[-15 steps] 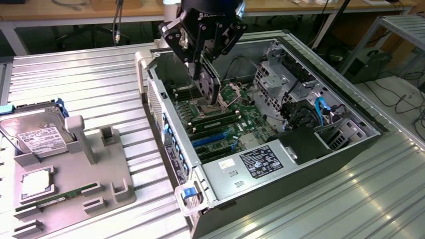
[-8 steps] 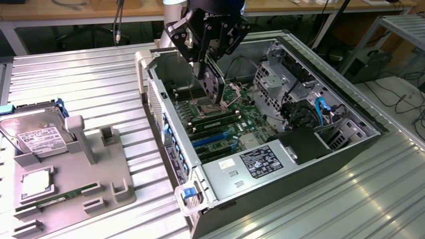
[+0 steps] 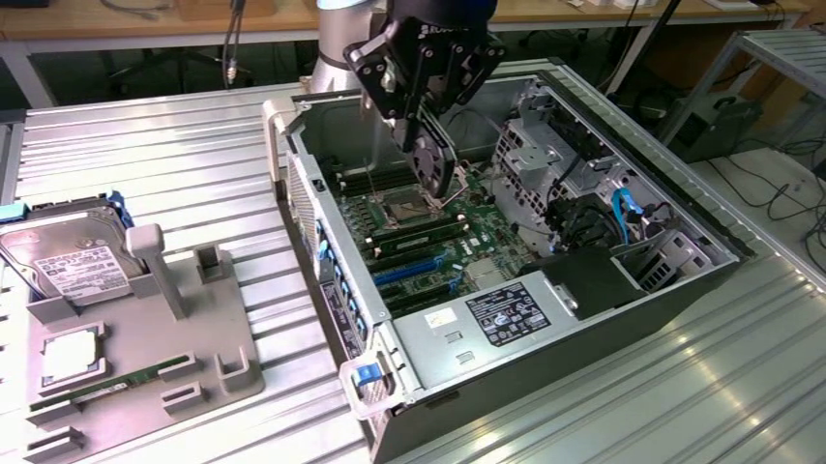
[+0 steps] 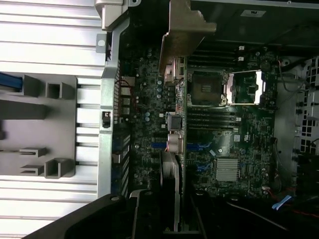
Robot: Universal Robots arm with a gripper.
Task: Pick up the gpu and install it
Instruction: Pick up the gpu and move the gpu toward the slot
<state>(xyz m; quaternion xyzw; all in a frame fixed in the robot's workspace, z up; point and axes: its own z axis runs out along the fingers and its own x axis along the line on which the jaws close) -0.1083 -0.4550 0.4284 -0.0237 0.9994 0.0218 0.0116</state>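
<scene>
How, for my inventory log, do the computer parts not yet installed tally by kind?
gpu, held in the gripper over the open case: 1
hard drive: 1
memory stick: 1
silver square chip: 1
Total: 4

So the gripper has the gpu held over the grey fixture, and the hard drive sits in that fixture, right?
Not quite. The exterior view shows the gripper holding the gpu over the open computer case, above its motherboard, not over the grey fixture. The hard drive does sit in that fixture.
</scene>
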